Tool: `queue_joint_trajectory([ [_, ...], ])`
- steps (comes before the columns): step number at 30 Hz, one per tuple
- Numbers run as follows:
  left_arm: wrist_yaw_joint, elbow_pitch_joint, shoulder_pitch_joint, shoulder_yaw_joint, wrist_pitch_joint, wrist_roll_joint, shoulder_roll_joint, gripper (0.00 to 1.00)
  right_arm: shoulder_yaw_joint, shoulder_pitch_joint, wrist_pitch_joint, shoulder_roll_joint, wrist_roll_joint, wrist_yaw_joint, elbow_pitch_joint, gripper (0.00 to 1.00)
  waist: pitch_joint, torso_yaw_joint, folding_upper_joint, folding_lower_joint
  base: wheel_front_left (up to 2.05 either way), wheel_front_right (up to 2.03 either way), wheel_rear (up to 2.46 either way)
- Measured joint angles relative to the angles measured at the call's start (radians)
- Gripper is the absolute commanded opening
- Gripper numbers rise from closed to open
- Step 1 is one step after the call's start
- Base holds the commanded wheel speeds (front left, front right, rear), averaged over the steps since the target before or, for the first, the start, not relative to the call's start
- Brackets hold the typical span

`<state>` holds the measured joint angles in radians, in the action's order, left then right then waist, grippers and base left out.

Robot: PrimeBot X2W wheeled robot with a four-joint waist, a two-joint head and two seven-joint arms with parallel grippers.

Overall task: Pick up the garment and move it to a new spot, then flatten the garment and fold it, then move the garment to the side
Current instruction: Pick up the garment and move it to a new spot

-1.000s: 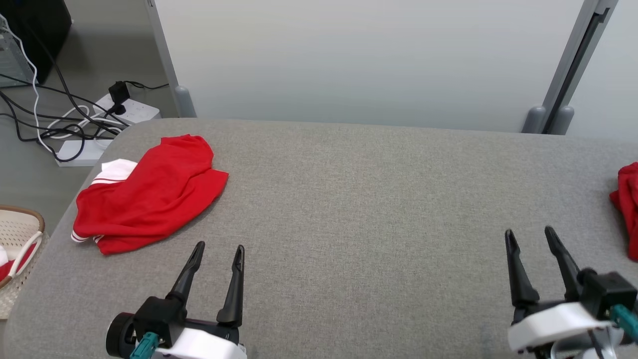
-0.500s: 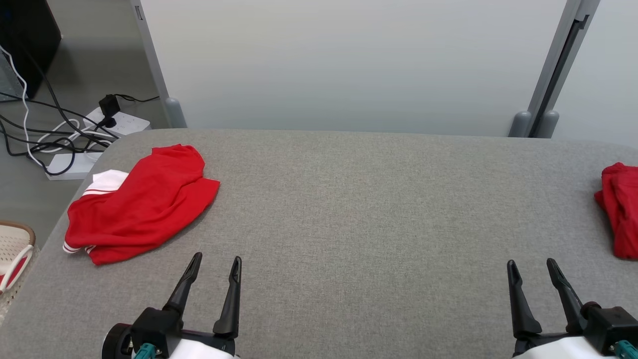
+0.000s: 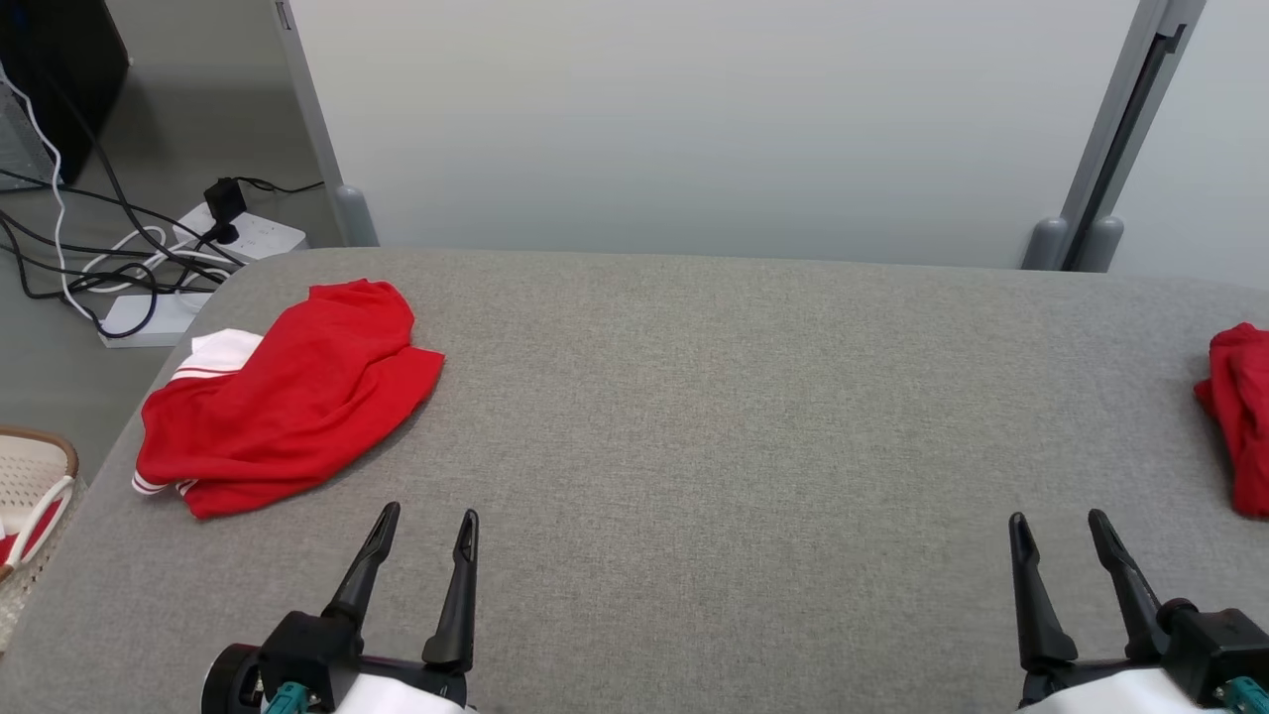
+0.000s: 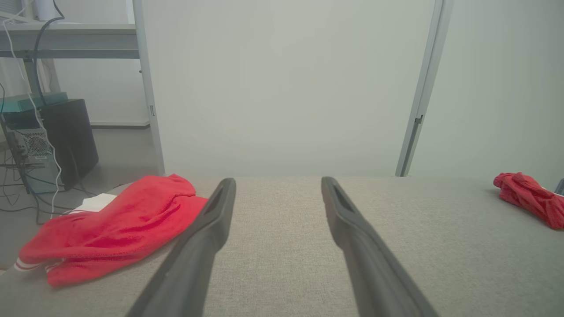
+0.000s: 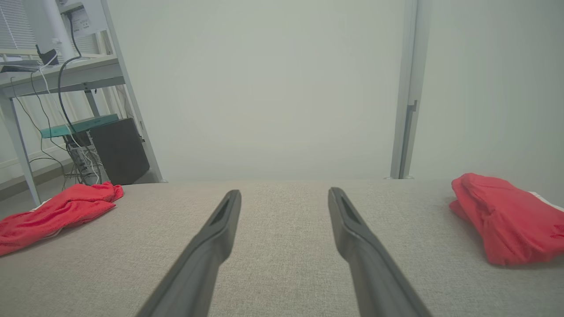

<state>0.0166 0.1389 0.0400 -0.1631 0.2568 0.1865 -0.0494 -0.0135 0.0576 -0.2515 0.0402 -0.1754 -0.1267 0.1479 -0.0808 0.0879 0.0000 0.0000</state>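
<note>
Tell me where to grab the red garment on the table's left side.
Probably the doubled right-hand flap of the red garment, with the open left pincer coming in from the middle of the table; there the cloth lies layered and raised.

The left pincer [image 3: 429, 513] and the right pincer [image 3: 1057, 518] are each built of two long, slim black fingers [image 3: 458, 585], tapered to narrow tips. An elongated recess [image 4: 217, 203] is sunk into each finger near its tip. Each pair is carried on a blocky black mount [image 3: 307, 640], backed by a rounded white casing [image 3: 397, 696] and a teal connector [image 3: 281, 697].
</note>
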Motion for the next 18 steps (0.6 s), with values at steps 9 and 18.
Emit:
queue_joint_trajectory([
  [9, -0.008, -0.005, -0.001, 0.000, 0.000, 0.001, 0.000, 1.00, 0.060, 0.011, 0.000, -0.001, -0.012, 0.000, -0.002, 1.00, 0.006, 0.055, 0.0000, 0.0000, 0.00, 0.00, 0.00],
  [18, -0.027, -0.032, -0.002, 0.008, 0.000, 0.011, 0.000, 1.00, 0.089, 0.010, 0.000, -0.001, -0.028, 0.000, -0.024, 1.00, 0.013, 0.162, 0.0000, 0.0000, 0.00, 0.00, 0.00],
])
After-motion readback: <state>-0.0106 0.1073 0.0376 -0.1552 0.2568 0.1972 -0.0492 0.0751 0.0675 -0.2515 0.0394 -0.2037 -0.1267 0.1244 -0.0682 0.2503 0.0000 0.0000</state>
